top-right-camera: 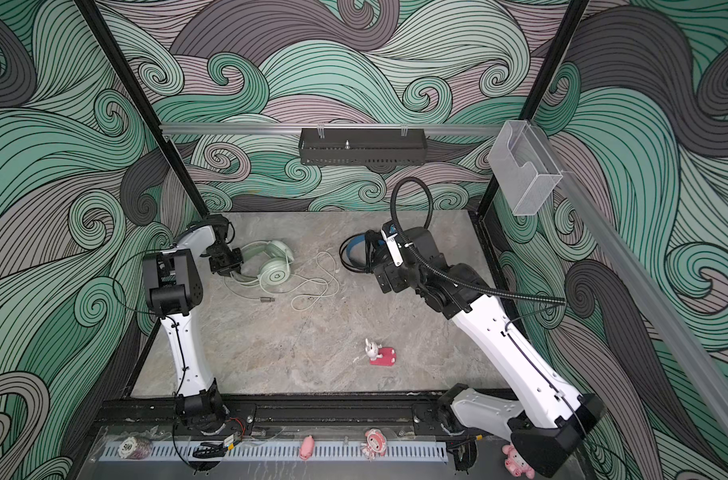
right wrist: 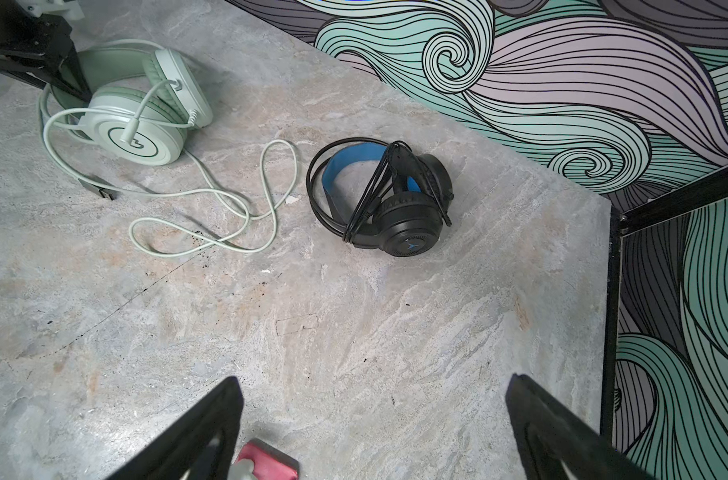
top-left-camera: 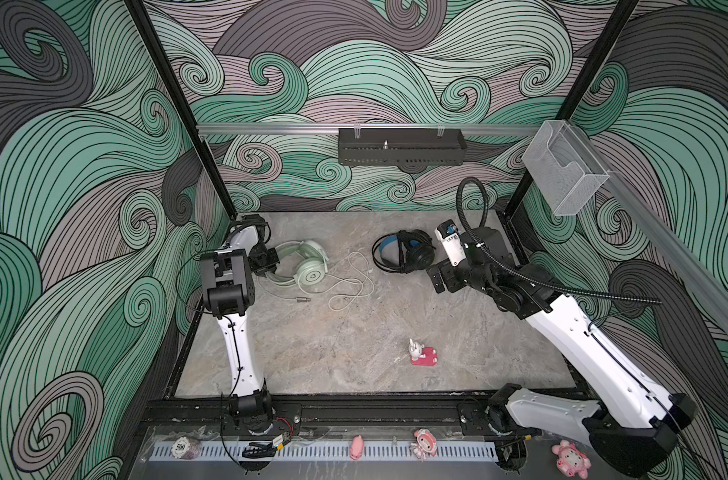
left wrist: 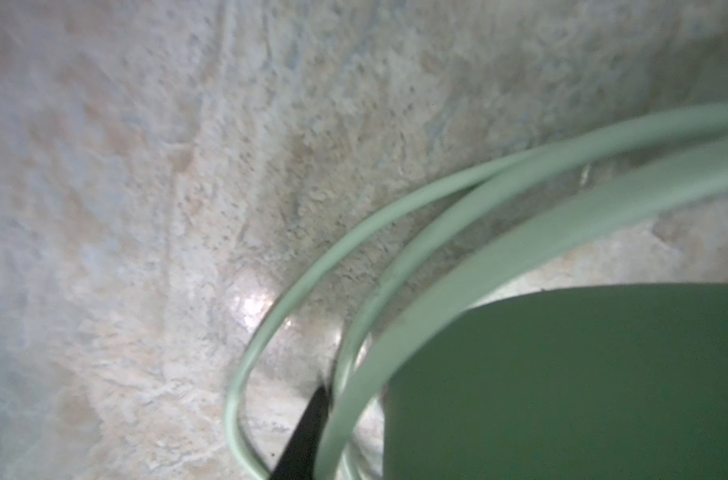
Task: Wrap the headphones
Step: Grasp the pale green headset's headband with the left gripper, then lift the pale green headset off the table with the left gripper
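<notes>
Touching the left end effector (top-left-camera: 268, 272), the mint headphones (top-left-camera: 311, 273) lie flat.

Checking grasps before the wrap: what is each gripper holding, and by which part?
Right gripper: open, nothing held. Left gripper: at the headband of the mint-green headphones, but whether it grips cannot be told.

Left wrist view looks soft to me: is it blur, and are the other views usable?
Left wrist view: blurred throughout, the mint cable smeared, a glare spot on the table. Right wrist view: sharp, black headset and mint headset crisp. Both top views: sharp, evenly lit, soft shadows.
</notes>
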Available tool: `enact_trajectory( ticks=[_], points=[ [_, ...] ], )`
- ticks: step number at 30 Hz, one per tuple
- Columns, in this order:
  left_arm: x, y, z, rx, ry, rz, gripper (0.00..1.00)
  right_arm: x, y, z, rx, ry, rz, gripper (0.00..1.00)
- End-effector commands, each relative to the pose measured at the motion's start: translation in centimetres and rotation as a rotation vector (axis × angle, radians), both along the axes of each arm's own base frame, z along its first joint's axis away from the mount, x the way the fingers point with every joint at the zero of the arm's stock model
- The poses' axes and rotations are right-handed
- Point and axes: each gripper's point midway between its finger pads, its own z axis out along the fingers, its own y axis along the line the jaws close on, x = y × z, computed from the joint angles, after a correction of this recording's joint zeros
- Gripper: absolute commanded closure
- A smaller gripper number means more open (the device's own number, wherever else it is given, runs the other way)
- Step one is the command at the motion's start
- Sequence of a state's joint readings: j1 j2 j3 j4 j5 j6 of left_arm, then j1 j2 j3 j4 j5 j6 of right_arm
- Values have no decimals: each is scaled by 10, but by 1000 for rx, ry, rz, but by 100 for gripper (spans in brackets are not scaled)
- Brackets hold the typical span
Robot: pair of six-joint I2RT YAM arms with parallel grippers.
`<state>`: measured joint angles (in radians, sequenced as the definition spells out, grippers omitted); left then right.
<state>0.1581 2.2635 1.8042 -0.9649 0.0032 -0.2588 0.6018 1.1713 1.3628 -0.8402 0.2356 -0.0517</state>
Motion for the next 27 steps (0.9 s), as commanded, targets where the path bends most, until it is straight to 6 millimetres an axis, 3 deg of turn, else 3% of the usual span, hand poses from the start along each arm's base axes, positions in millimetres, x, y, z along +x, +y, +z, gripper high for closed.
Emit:
enact_trajectory(
  ticks=[1, 5, 9, 17, 27],
  points=[
    [-18, -3, -18, 26, 70, 1, 84, 4, -2, 4, -8, -22, -12, 0],
    [-17, -3, -7, 46, 38, -2, 98, 3, -2, 5, 1, -21, -11, 0],
    [-9, -3, 19, 77, -23, -18, 100, 2, 0, 6, 12, -20, -4, 1],
    [4, -22, 127, 170, -259, -74, 100, -1, 4, 10, 47, -12, 7, 0],
    [-19, -73, 257, 247, -582, -170, 100, -10, 22, 18, 161, -4, 75, 0]
  ],
)
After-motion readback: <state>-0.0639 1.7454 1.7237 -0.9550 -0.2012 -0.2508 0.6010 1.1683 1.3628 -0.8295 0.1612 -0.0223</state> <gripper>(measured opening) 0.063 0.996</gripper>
